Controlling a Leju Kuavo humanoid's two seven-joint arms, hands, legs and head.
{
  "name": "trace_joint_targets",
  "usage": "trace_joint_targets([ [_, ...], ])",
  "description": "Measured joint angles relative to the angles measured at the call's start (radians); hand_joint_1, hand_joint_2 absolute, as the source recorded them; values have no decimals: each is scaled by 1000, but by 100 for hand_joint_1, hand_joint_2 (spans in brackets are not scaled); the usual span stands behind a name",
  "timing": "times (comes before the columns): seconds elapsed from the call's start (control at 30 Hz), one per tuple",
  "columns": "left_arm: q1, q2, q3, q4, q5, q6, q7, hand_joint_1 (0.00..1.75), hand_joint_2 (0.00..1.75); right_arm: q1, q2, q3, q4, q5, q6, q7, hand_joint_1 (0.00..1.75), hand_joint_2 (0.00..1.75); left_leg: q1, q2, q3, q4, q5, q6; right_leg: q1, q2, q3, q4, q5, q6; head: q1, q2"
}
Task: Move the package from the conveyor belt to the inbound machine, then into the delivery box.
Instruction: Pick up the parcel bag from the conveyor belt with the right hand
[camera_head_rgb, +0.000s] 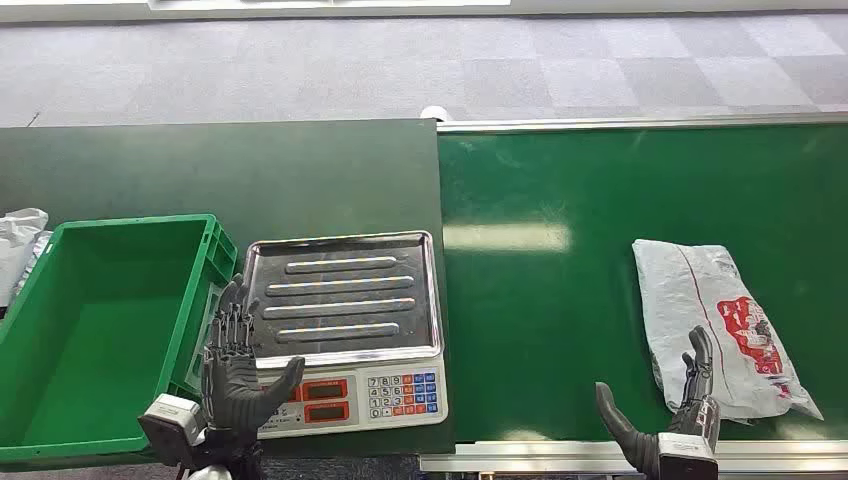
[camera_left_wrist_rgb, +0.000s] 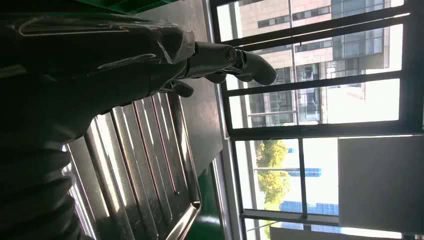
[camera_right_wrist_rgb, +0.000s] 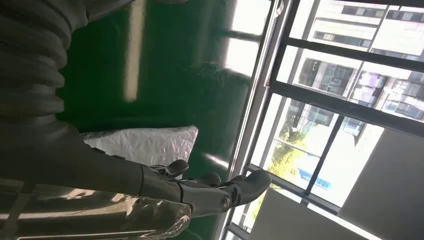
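Observation:
A white plastic package with red print lies flat on the green conveyor belt at the right; its pale wrapper also appears in the right wrist view. My right hand is at the belt's near edge, just in front of the package's near end, fingers spread and empty. The inbound machine is a scale with a bare ribbed steel pan and a keypad. My left hand hovers open over the scale's near-left corner, beside the green delivery box, which holds nothing.
A dark green table carries the scale and box. A crumpled white bag lies left of the box. The belt's metal rail runs along its far side, grey floor beyond.

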Motion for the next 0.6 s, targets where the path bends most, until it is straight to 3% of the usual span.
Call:
trace_joint_targets([
  [0.6,-7,0,0,0,0,0,0,0,175,-4,6,-1,0,5,5,0,0,175,0,0,0,0,0,0,0,0,0,0,0,0,0,0],
])
